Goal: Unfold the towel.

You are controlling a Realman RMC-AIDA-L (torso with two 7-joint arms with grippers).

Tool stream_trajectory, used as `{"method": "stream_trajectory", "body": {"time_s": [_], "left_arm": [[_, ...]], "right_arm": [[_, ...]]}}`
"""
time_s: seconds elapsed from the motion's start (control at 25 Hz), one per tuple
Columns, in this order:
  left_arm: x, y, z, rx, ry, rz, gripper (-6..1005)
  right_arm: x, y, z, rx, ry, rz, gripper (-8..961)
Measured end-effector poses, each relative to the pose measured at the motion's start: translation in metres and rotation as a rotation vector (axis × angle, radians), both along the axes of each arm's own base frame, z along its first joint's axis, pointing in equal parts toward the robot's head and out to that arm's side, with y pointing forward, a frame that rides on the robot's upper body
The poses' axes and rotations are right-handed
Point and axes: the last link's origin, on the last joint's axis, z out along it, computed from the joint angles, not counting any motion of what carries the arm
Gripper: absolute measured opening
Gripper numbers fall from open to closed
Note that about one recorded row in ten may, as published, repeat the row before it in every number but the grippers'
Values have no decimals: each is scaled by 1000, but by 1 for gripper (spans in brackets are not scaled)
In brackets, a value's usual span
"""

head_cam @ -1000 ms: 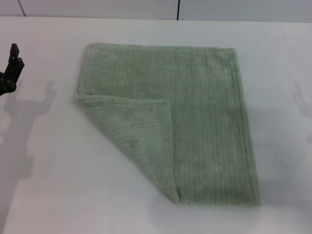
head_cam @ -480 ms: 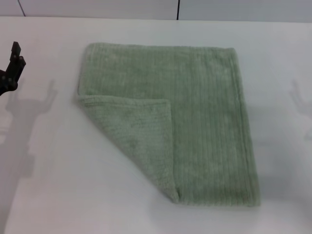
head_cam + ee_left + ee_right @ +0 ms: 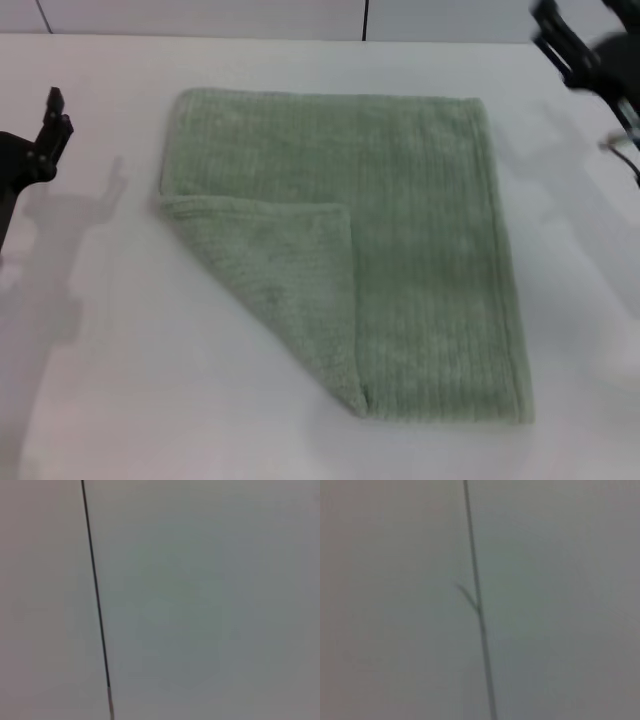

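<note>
The pale sage-green towel [image 3: 400, 230] lies flat on the white table [image 3: 120, 380] in the head view. Its near-left corner is folded over onto itself as a triangular flap [image 3: 285, 270]. My left gripper [image 3: 52, 125] is at the far left edge, above the table and well left of the towel. My right gripper [image 3: 570, 45] is at the upper right, raised beyond the towel's far-right corner and blurred. Neither touches the towel. Both wrist views show only a pale surface with a dark seam line.
A dark vertical seam [image 3: 366, 20] runs up the wall behind the table. Both arms cast shadows on the table beside the towel. Bare table surrounds the towel on every side.
My right gripper has come into view at the upper right. My left gripper has moved a little right and down. The towel has not moved.
</note>
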Motion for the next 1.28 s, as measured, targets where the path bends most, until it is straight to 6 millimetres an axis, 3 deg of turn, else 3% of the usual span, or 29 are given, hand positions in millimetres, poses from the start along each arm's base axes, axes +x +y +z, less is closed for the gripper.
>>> {"method": "stream_trajectory", "body": {"time_s": [0.08,0.2,0.28,0.4,0.48,0.68,0.88,1.08,1.28], "left_arm": [[0,5,-3,-20,3,8,804],[1,8,-3,-26,2,13,804],[4,11,-4,-28,2,4,804],[5,12,-4,-30,3,-2,803],[7,13,-4,-34,9,-11,803],[20,22,-10,-71,-4,-37,803],[39,42,-22,-221,5,21,802],[64,51,-18,-349,43,61,801],[97,51,-11,-474,134,123,801]], "right_arm": [[-29,26,3,-95,-29,-36,758],[-46,41,4,-163,-78,-88,721],[-74,56,8,-249,-160,-197,696],[-85,65,13,-297,-214,-295,619],[-97,78,25,-392,-295,-454,568],[-100,88,28,-584,-370,-581,423],[-98,92,17,-644,-397,-616,212],[-96,94,15,-647,-410,-616,1],[-93,95,15,-637,-408,-612,-2]]}}
